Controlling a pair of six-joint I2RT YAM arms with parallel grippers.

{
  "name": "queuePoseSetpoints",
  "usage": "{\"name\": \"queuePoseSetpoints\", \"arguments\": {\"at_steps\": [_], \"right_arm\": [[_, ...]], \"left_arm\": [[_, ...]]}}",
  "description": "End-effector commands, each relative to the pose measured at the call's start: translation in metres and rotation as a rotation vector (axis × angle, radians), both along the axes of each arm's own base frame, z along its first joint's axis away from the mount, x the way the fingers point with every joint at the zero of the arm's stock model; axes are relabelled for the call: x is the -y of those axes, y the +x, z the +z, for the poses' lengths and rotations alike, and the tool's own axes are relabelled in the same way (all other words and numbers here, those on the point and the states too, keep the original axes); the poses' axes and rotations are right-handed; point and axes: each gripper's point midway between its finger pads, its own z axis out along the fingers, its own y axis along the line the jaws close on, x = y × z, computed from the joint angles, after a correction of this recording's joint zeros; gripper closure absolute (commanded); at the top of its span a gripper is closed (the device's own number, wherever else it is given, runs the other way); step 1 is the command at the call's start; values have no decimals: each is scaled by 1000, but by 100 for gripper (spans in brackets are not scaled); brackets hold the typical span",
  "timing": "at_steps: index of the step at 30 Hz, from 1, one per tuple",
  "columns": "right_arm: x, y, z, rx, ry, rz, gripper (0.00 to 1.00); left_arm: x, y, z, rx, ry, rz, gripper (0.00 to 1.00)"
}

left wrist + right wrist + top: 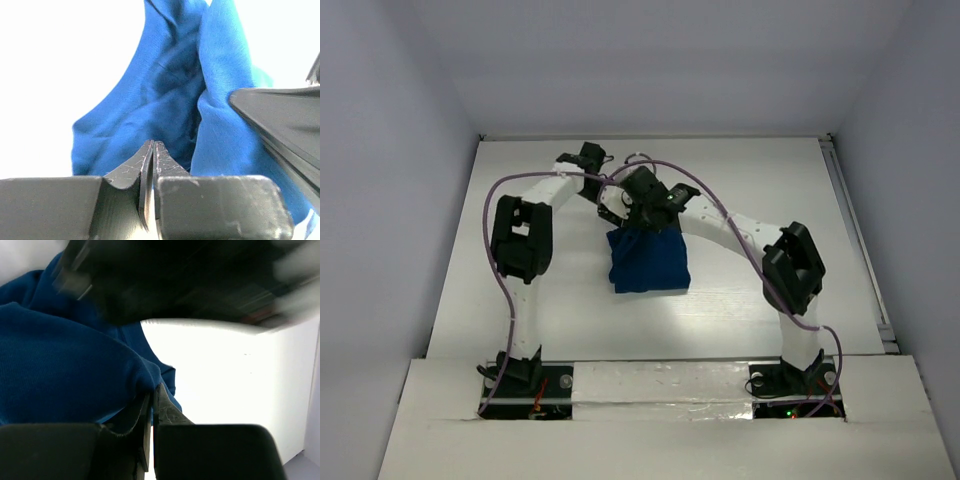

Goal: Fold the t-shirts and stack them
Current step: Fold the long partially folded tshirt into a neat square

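A: Two grippers, both at the far edge of the t-shirt [648,262]. Whereabouts on the table [760,300]?

B: Near the middle, between the two arms. Lies as a dark blue, roughly square bundle (creased and bunched rather than flat), its far edge gathered up beneath the two wrists.

A: Left gripper [153,145] first, then?

B: Pressed tight, tip against tip. Points straight at the cloth, with blue folds rising just beyond the tips and to their right. Impossible to tell about any pinch of fabric there.

A: And the right gripper [152,390]?

B: Clamped as well, this time on a fold of the t-shirt: cloth bulging over the left-hand finger and running right into the seam between the tips.

A: Anything else touching the fabric?

B: Yes, seen from the left wrist: one dark finger [280,115] of the other gripper, lying against the blue folds on the right. Above, in the right wrist's view, only a blurred black bulk, too soft to name.
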Motion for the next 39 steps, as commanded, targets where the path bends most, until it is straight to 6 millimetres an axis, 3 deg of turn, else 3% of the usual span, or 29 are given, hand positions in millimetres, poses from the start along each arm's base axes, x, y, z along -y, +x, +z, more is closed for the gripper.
{"name": "queuePoseSetpoints", "arguments": {"at_steps": [1, 6, 10, 13, 19, 24, 27, 28, 32, 39], "right_arm": [[-8, 15, 7, 37, 41, -33, 100], [-9, 14, -11, 5, 19, -34, 100], [-9, 16, -20, -3, 8, -44, 100], [-9, 18, -28, -6, -7, -57, 100], [-15, 26, -38, 5, 16, -101, 100], [-21, 29, -40, -2, 50, -121, 100], [-23, 34, -39, 8, 60, -148, 87], [-22, 35, -40, 8, 58, -164, 80], [-17, 43, -37, 51, 57, -225, 72], [-6, 54, -4, 169, 101, -307, 70]], "left_arm": [[-20, 29, 56, 117, -27, 56, 100], [-65, 66, 84, 166, -35, 183, 100], [-100, 74, 102, 197, -67, 231, 100], [-118, 66, 113, 203, -88, 251, 100], [-116, 25, 113, 216, -111, 205, 100], [-111, -5, 100, 183, -121, 169, 100], [-102, -20, 96, 175, -128, 132, 100], [-101, -22, 96, 173, -136, 128, 100], [-96, -31, 103, 181, -158, 112, 100], [-94, -35, 124, 222, -180, 105, 100]]}}
